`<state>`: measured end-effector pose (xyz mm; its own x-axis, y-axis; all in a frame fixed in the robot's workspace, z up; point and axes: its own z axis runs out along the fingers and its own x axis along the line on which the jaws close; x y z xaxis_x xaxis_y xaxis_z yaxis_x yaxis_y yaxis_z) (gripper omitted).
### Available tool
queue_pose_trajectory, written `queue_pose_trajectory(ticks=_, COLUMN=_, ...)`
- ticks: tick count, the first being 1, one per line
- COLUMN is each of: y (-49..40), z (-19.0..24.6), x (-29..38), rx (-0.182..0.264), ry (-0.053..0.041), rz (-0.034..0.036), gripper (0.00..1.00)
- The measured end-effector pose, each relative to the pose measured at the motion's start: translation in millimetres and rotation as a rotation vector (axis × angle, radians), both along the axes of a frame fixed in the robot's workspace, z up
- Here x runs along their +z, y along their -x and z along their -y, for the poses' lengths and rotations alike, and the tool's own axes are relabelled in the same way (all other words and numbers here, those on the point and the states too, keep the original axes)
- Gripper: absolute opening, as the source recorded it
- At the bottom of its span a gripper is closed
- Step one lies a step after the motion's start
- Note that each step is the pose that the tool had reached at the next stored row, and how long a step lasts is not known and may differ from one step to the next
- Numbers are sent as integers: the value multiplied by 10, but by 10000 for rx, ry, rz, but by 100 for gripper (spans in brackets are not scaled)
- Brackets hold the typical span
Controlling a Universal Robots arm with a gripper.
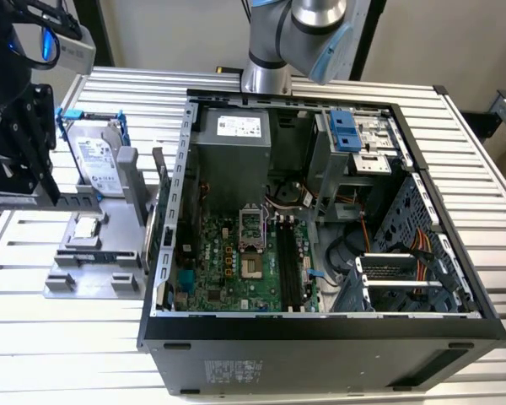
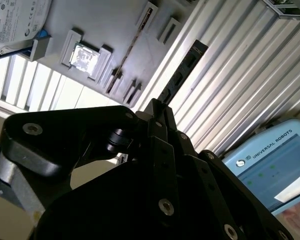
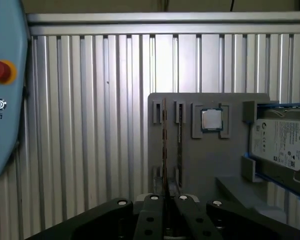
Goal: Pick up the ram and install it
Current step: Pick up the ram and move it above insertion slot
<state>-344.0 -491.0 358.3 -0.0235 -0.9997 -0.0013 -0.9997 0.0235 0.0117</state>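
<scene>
The gripper [image 2: 159, 106] is clamping its fingers on the ram [image 2: 182, 70], a thin dark stick with black chips that is jutting out past the fingertips, close by the slotted end of the grey holder [image 2: 105, 30] and over the ribbed metal table [image 2: 240, 75]. In the first wrist view the ram [image 3: 164, 150] is showing edge-on, as a thin brownish line running out from between the fingertips. On the holder a square silver processor chip [image 3: 211, 120] is sitting in its pocket, and a hard drive [image 3: 280, 142] in a blue bracket is wearing a white printed label. A pale blue teach pendant [image 3: 7, 115] beside the holder is showing lettering and a red button in the first wrist view, while the second wrist view is catching its lit screen. The exterior view is giving me the open computer case [image 1: 320, 337] next to the holder, with white stickers on its power supply and near wall, and the gripper is hanging on the holder's side away from the case
</scene>
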Motion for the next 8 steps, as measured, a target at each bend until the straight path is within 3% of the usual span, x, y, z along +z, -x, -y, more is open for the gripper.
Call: queue_pose_trajectory(ticks=8, y=0, z=0, x=56, rx=0, ry=-1, rz=1, gripper=0)
